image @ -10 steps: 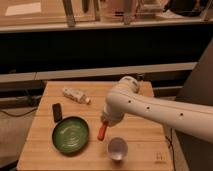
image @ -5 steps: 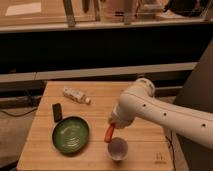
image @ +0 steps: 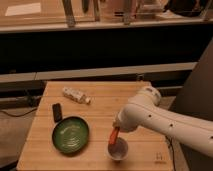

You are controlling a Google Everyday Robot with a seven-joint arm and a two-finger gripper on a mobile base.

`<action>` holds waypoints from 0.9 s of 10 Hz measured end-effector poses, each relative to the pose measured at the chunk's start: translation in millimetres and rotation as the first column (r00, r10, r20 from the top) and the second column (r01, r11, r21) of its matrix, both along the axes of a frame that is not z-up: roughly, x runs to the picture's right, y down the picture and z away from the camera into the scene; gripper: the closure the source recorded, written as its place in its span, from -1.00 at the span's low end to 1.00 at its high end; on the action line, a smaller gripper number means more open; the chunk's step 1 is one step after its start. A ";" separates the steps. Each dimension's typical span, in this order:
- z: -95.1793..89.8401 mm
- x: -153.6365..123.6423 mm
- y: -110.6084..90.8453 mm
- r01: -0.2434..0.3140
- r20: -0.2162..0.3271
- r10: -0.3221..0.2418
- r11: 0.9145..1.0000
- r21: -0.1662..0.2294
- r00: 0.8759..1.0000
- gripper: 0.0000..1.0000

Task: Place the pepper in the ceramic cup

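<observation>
The small red-orange pepper (image: 114,135) hangs point-down from my gripper (image: 118,127), which is shut on its upper end. The pepper's lower tip is right over the rim of the small white ceramic cup (image: 118,149), which stands on the wooden table near its front edge. My white arm reaches in from the right and hides most of the gripper.
A green round plate (image: 71,134) lies left of the cup. A small black object (image: 57,112) lies behind the plate, and a clear plastic bottle (image: 76,95) lies on its side further back. The wooden table (image: 100,100) ends just in front of the cup.
My arm has moved right and toward the front with the pepper, from beside the plate to directly over the cup, and the pepper is at about the same height now.
</observation>
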State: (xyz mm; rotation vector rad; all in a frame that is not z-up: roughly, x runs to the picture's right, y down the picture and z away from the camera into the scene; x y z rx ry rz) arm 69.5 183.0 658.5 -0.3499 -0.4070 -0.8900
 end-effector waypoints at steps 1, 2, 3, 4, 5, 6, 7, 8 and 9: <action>0.2 4.8 0.7 0.003 -0.006 -0.003 1.000 0.024 1.000 1.00; 0.3 9.6 1.5 0.011 -0.009 -0.011 0.998 0.058 1.000 1.00; 0.5 11.9 1.8 0.022 -0.008 -0.021 0.996 0.085 1.000 1.00; 0.2 14.2 2.2 0.027 -0.009 -0.026 0.994 0.102 1.000 1.00; -0.6 17.2 3.7 0.036 -0.007 -0.035 0.992 0.122 0.999 1.00; -1.2 17.5 4.8 0.043 -0.002 -0.043 0.990 0.137 0.999 1.00; -1.5 18.8 6.2 0.047 0.000 -0.048 0.988 0.145 0.999 1.00; -2.0 19.7 8.3 0.052 0.004 -0.053 0.987 0.153 0.999 1.00; -2.5 20.2 10.2 0.055 0.008 -0.057 0.986 0.158 0.998 1.00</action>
